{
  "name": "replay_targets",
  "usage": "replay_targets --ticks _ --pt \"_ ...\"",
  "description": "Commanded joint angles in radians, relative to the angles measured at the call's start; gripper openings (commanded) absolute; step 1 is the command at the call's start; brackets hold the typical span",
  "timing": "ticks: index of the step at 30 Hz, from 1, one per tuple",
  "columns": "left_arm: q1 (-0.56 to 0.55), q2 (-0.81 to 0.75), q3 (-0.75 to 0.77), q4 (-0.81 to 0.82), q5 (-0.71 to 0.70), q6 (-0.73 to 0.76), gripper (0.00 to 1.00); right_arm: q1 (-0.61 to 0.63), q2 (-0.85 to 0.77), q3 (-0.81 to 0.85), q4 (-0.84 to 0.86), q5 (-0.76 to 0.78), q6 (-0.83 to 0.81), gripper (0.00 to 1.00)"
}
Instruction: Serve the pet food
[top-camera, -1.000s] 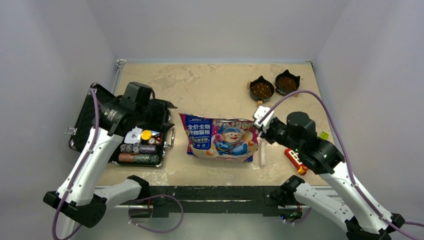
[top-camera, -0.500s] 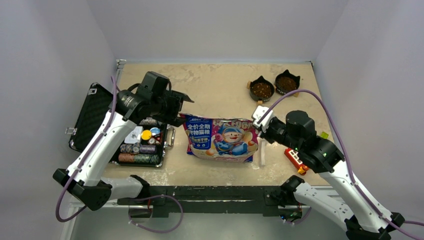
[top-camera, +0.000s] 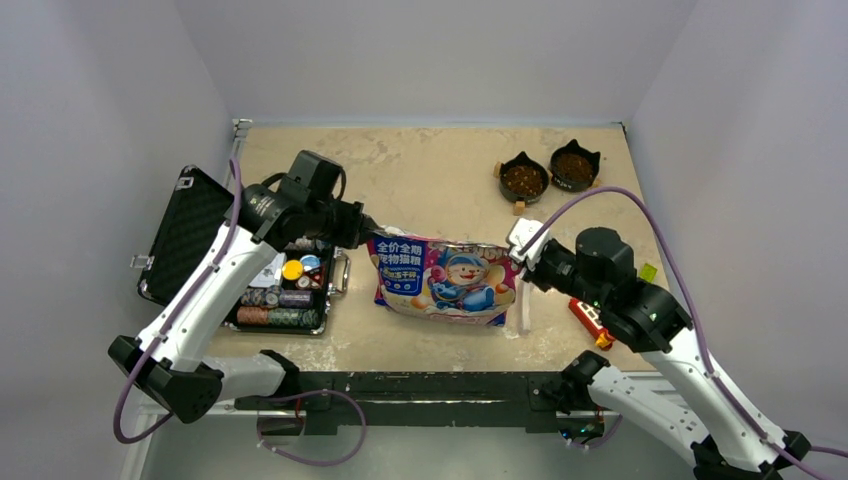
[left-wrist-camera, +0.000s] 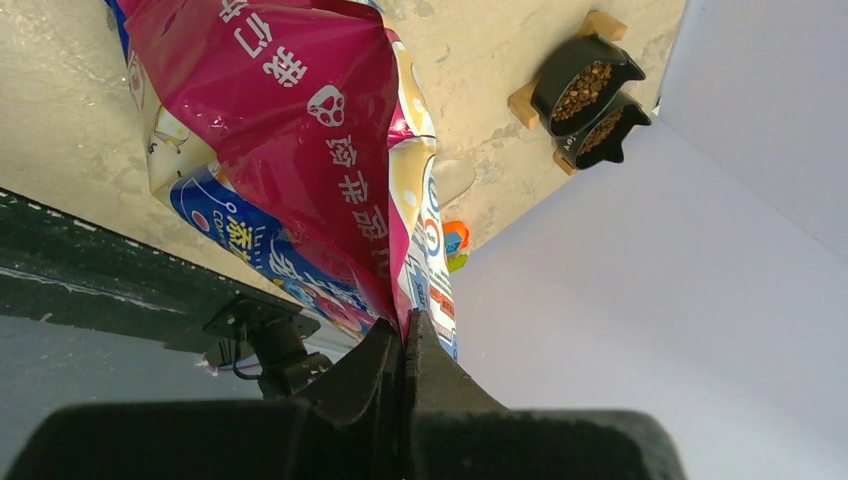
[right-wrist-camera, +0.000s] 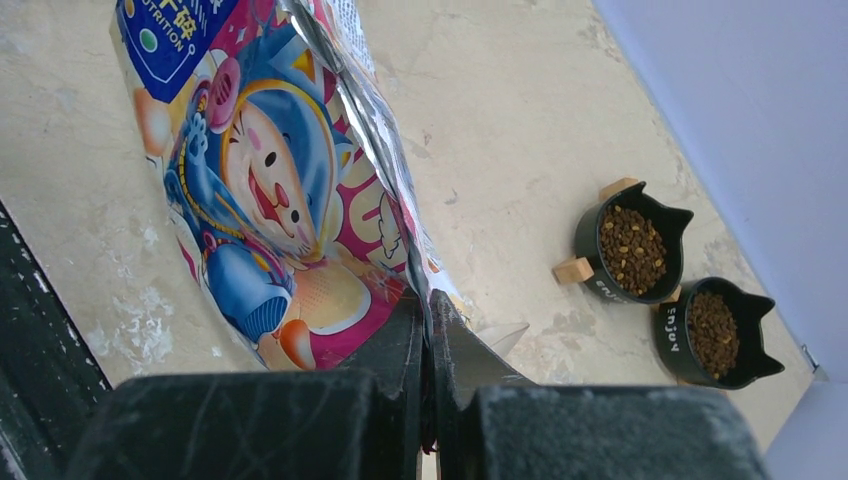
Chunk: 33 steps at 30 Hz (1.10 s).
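Pet-food bag (top-camera: 440, 280) pinched at both far corners, near table centre.

Only the top view takes in the open chip case (top-camera: 283, 292) at 9 o'clock and the bag's place between the arms. Two black cat-eared bowls (top-camera: 524, 180) at 1 o'clock hold brown kibble (right-wrist-camera: 631, 248). The wrist views show the grips closely. The left gripper (left-wrist-camera: 403, 326) is clenched tight on the bag's pink foil edge at its 10 o'clock corner. The right gripper (right-wrist-camera: 430, 302) is clamped likewise on the silver-lined edge at its 2 o'clock corner.
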Motion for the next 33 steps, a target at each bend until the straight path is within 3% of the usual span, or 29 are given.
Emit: replay_targets --ticks 1,4,5,7,12,18,24,27,29,31,32,33 --pt "0.041 -0.009 0.083 -0.051 -0.124 0.021 0.00 -0.011 -0.078 -0.034 -0.045 0.096 -0.041 0.00" --pt "0.041 -0.004 0.100 -0.068 -0.077 0.018 0.00 -0.010 -0.051 -0.001 -0.053 0.068 -0.035 0.00" --pt "0.042 -0.002 0.092 -0.061 -0.047 0.009 0.00 -0.007 -0.036 0.010 -0.045 0.046 -0.028 0.04" --pt "0.039 -0.004 0.080 -0.049 -0.009 -0.003 0.00 0.024 -0.011 0.025 -0.011 0.008 -0.029 0.23" --pt "0.038 -0.025 0.072 -0.036 -0.016 -0.008 0.00 0.206 0.106 0.065 0.072 0.052 -0.080 0.52" --pt "0.038 -0.046 0.037 -0.012 0.009 -0.013 0.00 0.302 0.309 0.215 0.100 0.083 -0.123 0.64" --pt "0.039 -0.064 0.023 -0.004 0.014 -0.017 0.00 0.381 0.478 0.322 0.097 0.160 -0.143 0.65" --pt "0.039 -0.067 0.033 -0.006 0.010 -0.019 0.00 0.398 0.516 0.340 0.116 0.221 -0.123 0.64" --pt "0.038 -0.068 0.034 -0.006 0.005 -0.020 0.00 0.400 0.527 0.346 0.120 0.265 -0.117 0.57" --pt "0.038 -0.069 0.033 -0.007 0.002 -0.024 0.00 0.400 0.526 0.341 0.122 0.318 -0.110 0.36" --pt "0.038 -0.071 0.031 -0.008 0.002 -0.025 0.00 0.400 0.516 0.335 0.120 0.331 -0.109 0.15" --pt "0.038 -0.074 0.030 -0.011 -0.001 -0.026 0.00 0.400 0.506 0.328 0.112 0.354 -0.102 0.00"
